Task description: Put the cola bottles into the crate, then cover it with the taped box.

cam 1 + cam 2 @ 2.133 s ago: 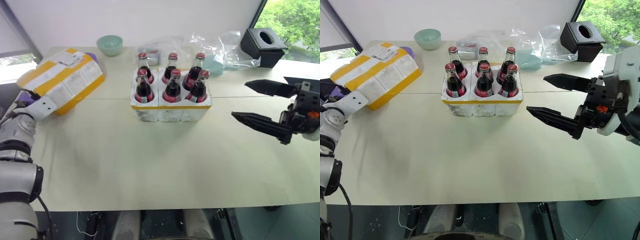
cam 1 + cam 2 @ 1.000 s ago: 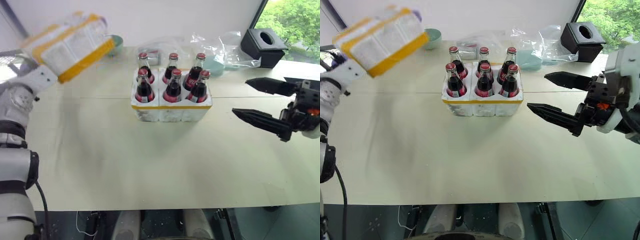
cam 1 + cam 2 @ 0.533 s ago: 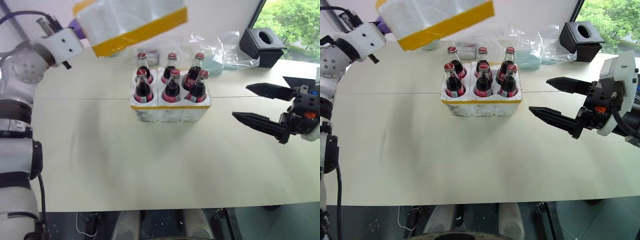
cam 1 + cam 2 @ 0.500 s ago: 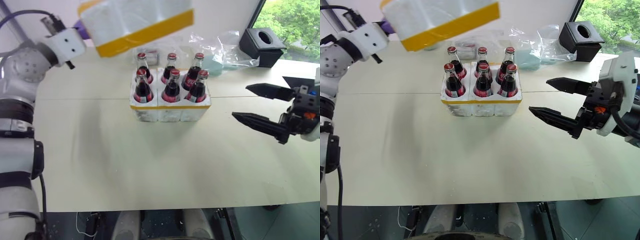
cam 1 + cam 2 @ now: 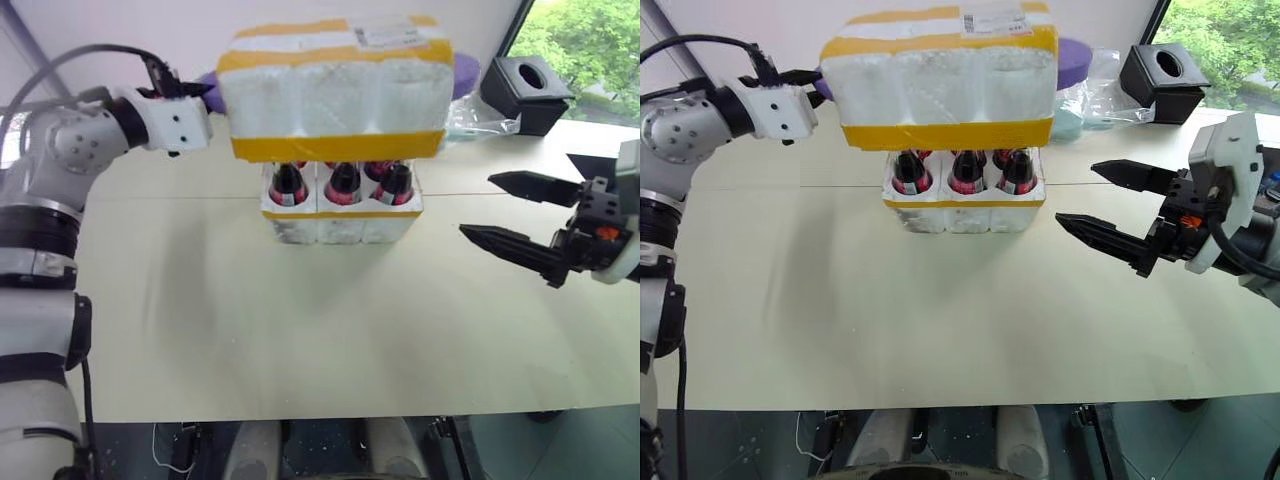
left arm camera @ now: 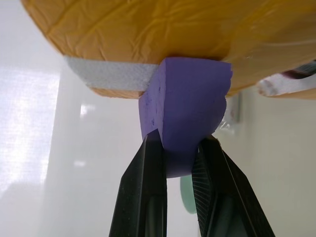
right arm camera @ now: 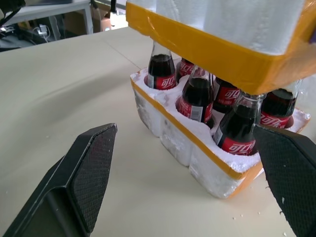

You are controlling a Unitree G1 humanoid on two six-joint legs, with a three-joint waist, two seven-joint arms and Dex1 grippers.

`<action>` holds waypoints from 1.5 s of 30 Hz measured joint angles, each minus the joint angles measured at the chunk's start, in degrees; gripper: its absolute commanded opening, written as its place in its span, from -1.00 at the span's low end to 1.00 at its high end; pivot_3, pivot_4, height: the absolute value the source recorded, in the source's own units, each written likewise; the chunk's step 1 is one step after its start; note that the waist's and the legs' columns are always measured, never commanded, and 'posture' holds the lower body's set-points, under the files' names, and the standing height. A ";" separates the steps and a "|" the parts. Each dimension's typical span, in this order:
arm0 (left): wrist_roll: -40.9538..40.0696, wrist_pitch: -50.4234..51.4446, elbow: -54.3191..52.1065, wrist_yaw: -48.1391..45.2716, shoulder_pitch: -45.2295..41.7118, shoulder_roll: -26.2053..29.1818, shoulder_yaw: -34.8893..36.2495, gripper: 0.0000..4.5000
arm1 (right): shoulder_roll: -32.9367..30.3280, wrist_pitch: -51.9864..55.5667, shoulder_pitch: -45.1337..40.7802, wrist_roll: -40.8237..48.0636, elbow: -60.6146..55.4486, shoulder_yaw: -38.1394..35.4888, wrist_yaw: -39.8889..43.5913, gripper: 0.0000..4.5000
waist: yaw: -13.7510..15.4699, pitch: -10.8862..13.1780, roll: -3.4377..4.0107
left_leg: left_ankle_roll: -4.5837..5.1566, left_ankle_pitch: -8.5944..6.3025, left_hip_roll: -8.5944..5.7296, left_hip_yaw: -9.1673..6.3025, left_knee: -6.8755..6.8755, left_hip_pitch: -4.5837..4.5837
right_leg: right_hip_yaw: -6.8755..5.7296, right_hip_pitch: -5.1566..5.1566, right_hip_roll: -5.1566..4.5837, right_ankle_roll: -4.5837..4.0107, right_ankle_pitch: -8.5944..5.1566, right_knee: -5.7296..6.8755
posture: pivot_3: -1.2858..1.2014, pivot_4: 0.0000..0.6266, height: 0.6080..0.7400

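Observation:
The taped box [image 5: 335,90], white foam with yellow tape bands and a label on top, hangs level just above the crate [image 5: 340,222]. It hides the necks of the cola bottles [image 5: 343,185] standing in the crate's wells. My left gripper [image 6: 180,140] is shut on a purple foam handle [image 6: 187,103] at the box's left end. My right gripper [image 5: 476,204] stands open to the right of the crate, apart from it, fingers pointing at it. The right wrist view shows the bottles [image 7: 197,98] with the box's yellow rim [image 7: 217,47] around their necks.
The crate stands on a pale table [image 5: 300,320]. A black tissue box [image 5: 525,90] and clear plastic bags [image 5: 1095,95] lie at the back right. A second purple piece [image 5: 1075,60] sticks out of the box's right end.
My left arm has swung the taped box to the right, from the upper left to right over the crate, and turned it level. The right gripper has stayed put.

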 measured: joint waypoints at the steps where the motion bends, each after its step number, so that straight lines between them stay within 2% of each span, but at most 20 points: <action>1: 0.75 0.46 -1.46 0.07 0.63 0.07 -0.26 -0.91 | 0.19 0.00 -0.02 0.01 -0.02 0.05 -0.21 1.00 | -0.01 0.00 0.00 | 0.00 0.00 0.00 0.00 0.01 0.00 | 0.00 0.00 0.00 0.00 0.00 0.00 | 0.03 -0.52 0.99; 11: 8.49 6.90 -13.92 1.61 5.99 0.46 -0.97 -0.91 | 0.53 -0.04 -1.83 0.22 -0.04 1.59 -2.14 1.00 | -0.09 0.00 0.00 | 0.00 0.00 -0.01 -0.02 0.00 0.02 | 0.01 0.01 0.02 0.00 0.00 0.01 | 0.03 -0.52 0.99; 15: 10.74 8.72 -16.74 2.78 7.59 0.88 -0.96 -0.04 | 0.62 -0.05 -2.45 0.51 -0.03 1.87 -2.83 1.00 | -0.09 0.00 0.00 | 0.00 0.00 -0.01 -0.02 0.00 0.02 | 0.01 0.01 0.02 0.00 0.00 0.02 | 0.03 -0.52 0.99; 17: 11.47 9.29 -17.55 3.13 8.60 1.19 -0.96 0.50 | 0.68 -0.05 -2.46 0.57 -0.02 2.02 -3.18 1.00 | -0.12 0.00 0.00 | 0.00 0.00 -0.01 -0.03 0.00 0.02 | 0.01 0.01 0.02 0.00 0.00 0.02 | 0.03 -0.52 0.99; 18: 11.55 9.59 -17.65 3.15 8.84 1.38 -0.96 0.68 | 0.71 -0.05 -2.46 0.59 -0.02 2.09 -3.23 1.00 | -0.11 0.00 0.00 | 0.01 0.00 -0.01 -0.03 0.00 0.02 | 0.01 0.01 0.02 0.00 0.00 0.02 | 0.03 -0.52 0.99; 21: 9.54 10.96 -19.75 1.65 10.94 2.11 -0.31 0.68 | 0.74 -0.05 -2.45 0.65 -0.01 2.12 -3.25 1.00 | -0.12 0.00 0.00 | 0.00 0.00 0.00 -0.03 0.00 0.02 | 0.01 0.01 0.02 0.00 0.00 0.02 | 0.03 -0.52 0.99; 25: -3.66 14.13 -25.15 -8.68 18.30 3.77 2.50 0.68 | 0.74 -0.04 -2.05 0.53 0.11 2.08 -3.03 1.00 | -0.33 0.00 0.01 | 0.01 0.00 0.01 -0.02 -0.03 0.05 | 0.02 0.01 0.02 -0.01 -0.01 0.03 | 0.03 -0.52 0.99; 28: -15.57 18.77 -30.99 -18.88 25.08 7.44 4.98 0.68 | 0.72 -0.04 -1.14 0.37 0.26 1.82 -2.43 1.00 | -0.35 0.01 0.02 | 0.01 0.00 0.04 -0.03 -0.04 0.06 | 0.02 0.01 0.04 -0.02 -0.01 0.03 | 0.03 -0.52 0.99; 30: -26.39 28.33 -36.36 -25.93 29.47 10.03 8.55 0.68 | 0.61 -0.04 -0.60 -0.03 0.34 1.47 -1.95 1.00 | -0.30 0.01 0.03 | 0.01 0.00 0.04 -0.03 -0.02 0.06 | 0.02 0.02 0.04 -0.03 -0.01 0.03 | 0.03 -0.52 0.99; 33: -45.69 50.64 -41.45 -34.81 33.75 14.63 15.83 0.68 | 0.52 -0.07 0.20 -0.79 0.76 1.00 -1.04 1.00 | -0.36 0.02 0.03 | 0.01 0.00 0.06 -0.03 -0.02 0.08 | 0.02 0.02 0.05 -0.03 -0.02 0.03 | 0.03 -0.52 0.99; 34: -53.10 59.63 -41.47 -37.24 33.53 16.09 18.90 0.68 | 0.50 -0.13 0.23 -1.32 1.24 1.00 -0.63 1.00 | -0.24 0.02 0.04 | 0.01 0.00 0.06 -0.04 -0.01 0.07 | 0.01 0.03 0.07 -0.03 -0.03 0.03 | 0.03 -0.52 0.99; 37: -65.90 76.98 -37.60 -38.14 27.18 16.99 25.18 0.68 | 0.42 -0.41 0.46 -3.01 2.58 1.04 0.79 1.00 | 0.13 0.02 0.03 | 0.01 0.00 0.05 -0.08 0.03 0.19 | 0.00 0.20 0.08 -0.07 -0.09 -0.01 | 0.03 -0.52 0.99; 40: -69.01 83.73 -33.94 -37.64 23.15 17.01 27.16 0.68 | 0.36 -0.73 1.02 -4.75 4.27 1.02 2.63 1.00 | -0.22 0.00 0.07 | 0.01 0.00 0.04 -0.03 -0.02 0.34 | 0.02 0.31 0.08 -0.06 -0.08 -0.04 | 0.03 -0.52 0.99; 45: -66.48 84.54 -30.21 -40.39 23.14 17.04 25.26 0.68 | 0.30 -0.94 4.89 -7.83 7.08 0.56 6.30 1.00 | -0.37 0.00 0.07 | 0.01 0.00 0.07 -0.04 -0.11 0.36 | 0.02 0.27 0.13 -0.22 -0.17 -0.01 | 0.03 -0.52 0.99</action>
